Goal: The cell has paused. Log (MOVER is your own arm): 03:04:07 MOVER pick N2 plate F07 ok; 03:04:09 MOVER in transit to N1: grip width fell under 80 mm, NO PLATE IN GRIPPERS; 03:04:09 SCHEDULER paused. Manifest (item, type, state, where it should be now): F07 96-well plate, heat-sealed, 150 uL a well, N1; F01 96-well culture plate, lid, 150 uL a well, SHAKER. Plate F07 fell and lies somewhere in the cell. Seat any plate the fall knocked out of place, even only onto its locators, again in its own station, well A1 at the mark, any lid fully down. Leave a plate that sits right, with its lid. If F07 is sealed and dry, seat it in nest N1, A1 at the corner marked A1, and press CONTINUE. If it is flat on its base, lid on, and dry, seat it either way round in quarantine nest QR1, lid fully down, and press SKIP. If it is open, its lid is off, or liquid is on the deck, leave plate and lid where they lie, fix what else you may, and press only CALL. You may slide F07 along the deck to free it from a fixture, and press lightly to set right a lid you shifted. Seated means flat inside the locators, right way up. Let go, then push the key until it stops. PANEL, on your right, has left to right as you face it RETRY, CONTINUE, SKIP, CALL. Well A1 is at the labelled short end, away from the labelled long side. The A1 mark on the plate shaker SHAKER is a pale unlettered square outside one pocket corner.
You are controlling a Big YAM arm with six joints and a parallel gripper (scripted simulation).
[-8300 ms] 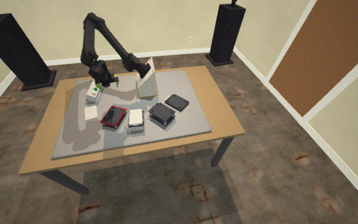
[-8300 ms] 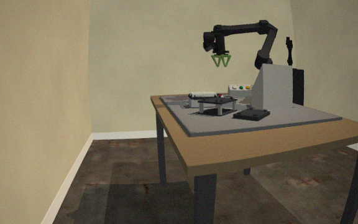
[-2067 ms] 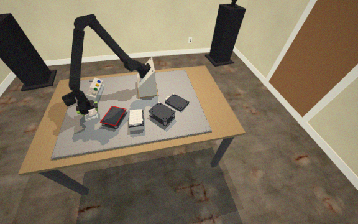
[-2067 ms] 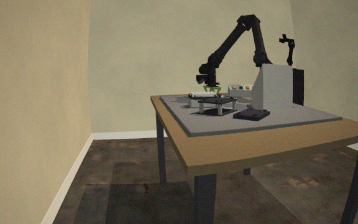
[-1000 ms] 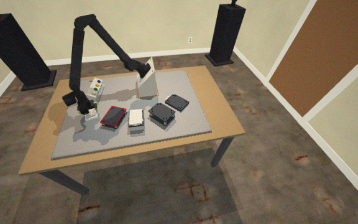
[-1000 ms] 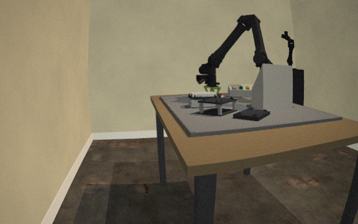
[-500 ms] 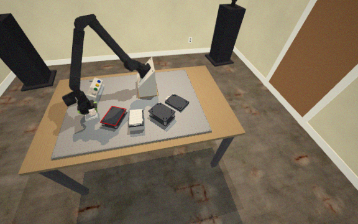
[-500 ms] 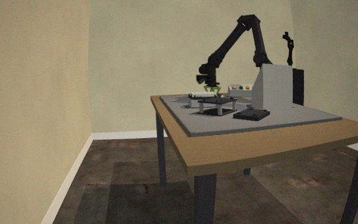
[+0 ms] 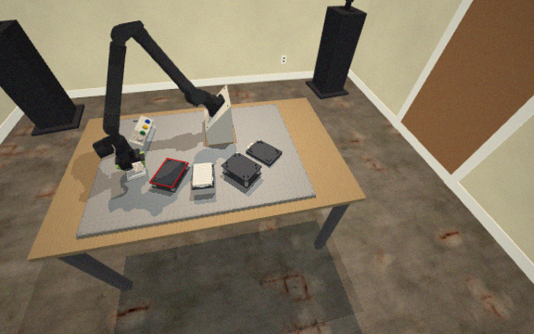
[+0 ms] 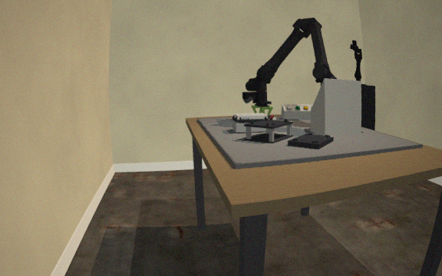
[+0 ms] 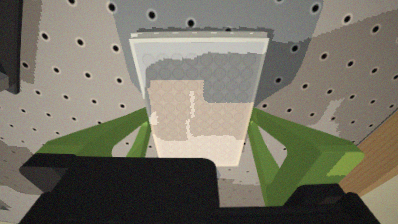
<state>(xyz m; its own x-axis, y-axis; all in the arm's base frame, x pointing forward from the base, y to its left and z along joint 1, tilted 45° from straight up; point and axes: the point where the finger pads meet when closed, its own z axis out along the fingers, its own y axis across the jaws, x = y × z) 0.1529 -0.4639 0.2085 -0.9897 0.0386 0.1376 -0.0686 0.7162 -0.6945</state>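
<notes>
My gripper [image 9: 131, 166] is at the left end of the grey deck, below the key panel [image 9: 142, 129]. In the wrist view its green fingers press on both long sides of a pale plate with a smooth sealed top [image 11: 200, 97]. The plate sits low over the perforated deck; I cannot tell whether it is lifted. It shows as a small white block under the gripper [image 9: 135, 173]. A second white plate [image 9: 202, 174] rests on a low stand in the middle of the deck. In the side view the gripper [image 10: 261, 110] hangs behind that plate [image 10: 249, 116].
A red-framed nest [image 9: 169, 173] lies between the two plates. A raised dark platform on posts [image 9: 241, 169] and a flat dark nest [image 9: 263, 152] stand to the right. A tall pale slanted housing [image 9: 219, 122] stands at the back. The table's wooden edge is close to the gripper.
</notes>
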